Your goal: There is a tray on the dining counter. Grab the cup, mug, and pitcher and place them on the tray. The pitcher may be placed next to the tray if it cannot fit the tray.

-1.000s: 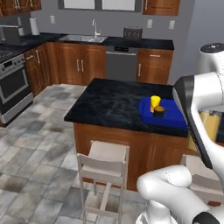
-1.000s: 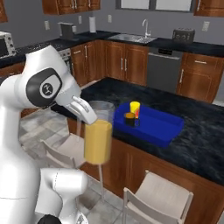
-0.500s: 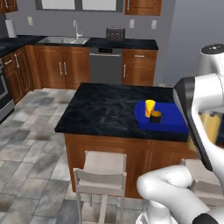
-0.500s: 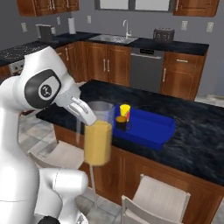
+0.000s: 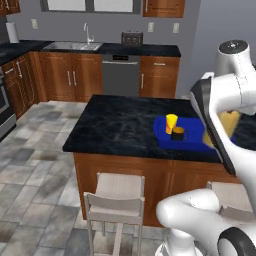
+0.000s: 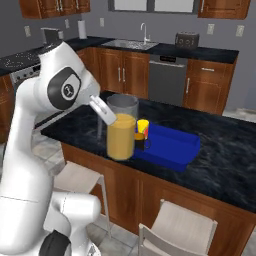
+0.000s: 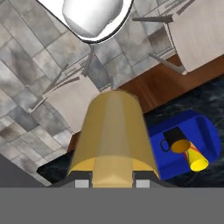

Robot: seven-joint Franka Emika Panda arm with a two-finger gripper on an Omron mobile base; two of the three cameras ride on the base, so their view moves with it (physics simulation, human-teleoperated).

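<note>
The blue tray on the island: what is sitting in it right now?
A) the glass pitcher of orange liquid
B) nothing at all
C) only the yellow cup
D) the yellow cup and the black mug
D: the yellow cup and the black mug both stand inside the blue tray, while the pitcher is held up in the gripper, beside the tray.

- A home kitchen is shown, rendered rather than photographed.
- Reddish-brown wood cabinets point(image 5: 72, 80) are set along the far wall under a dark stone wall counter point(image 5: 150, 50).
- A sink with a tap point(image 5: 88, 36) is fitted beneath a window, with a dishwasher point(image 5: 120, 75) beside it.
- A toaster point(image 5: 131, 38) is placed on that counter.
- A stove point(image 5: 4, 107) is seen at the left edge.
- The dining counter point(image 5: 120, 122) is flanked by pale stools point(image 5: 118, 197) on a grey tiled floor point(image 5: 35, 165).
</note>
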